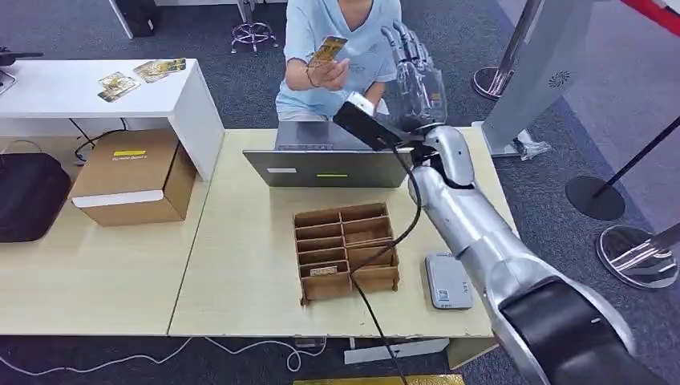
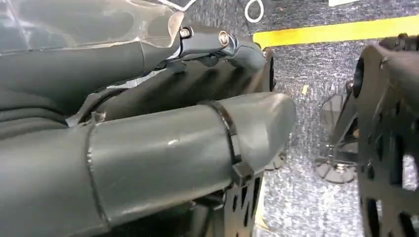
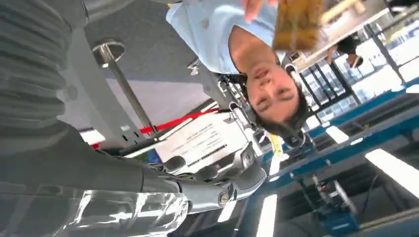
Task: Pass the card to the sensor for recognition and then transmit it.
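Observation:
A gold card (image 1: 329, 50) is held up by a person in a light blue shirt (image 1: 353, 40) behind the table. My right hand (image 1: 414, 76) is raised beside it, to the card's right, fingers upright and spread, holding nothing. In the right wrist view the card (image 3: 296, 22) sits in the person's fingers, apart from my right hand (image 3: 207, 190). The grey card sensor (image 1: 447, 281) lies flat on the table's near right part. My left hand (image 2: 173, 143) hangs over the floor, fingers straight, nothing in it.
A cardboard divider tray (image 1: 346, 250) stands mid-table, with a grey laptop (image 1: 325, 160) behind it. A cardboard box (image 1: 132, 176) and a black bag (image 1: 28, 196) sit at the left. More cards (image 1: 140, 74) lie on the white table. Stanchion bases (image 1: 595, 196) stand at the right.

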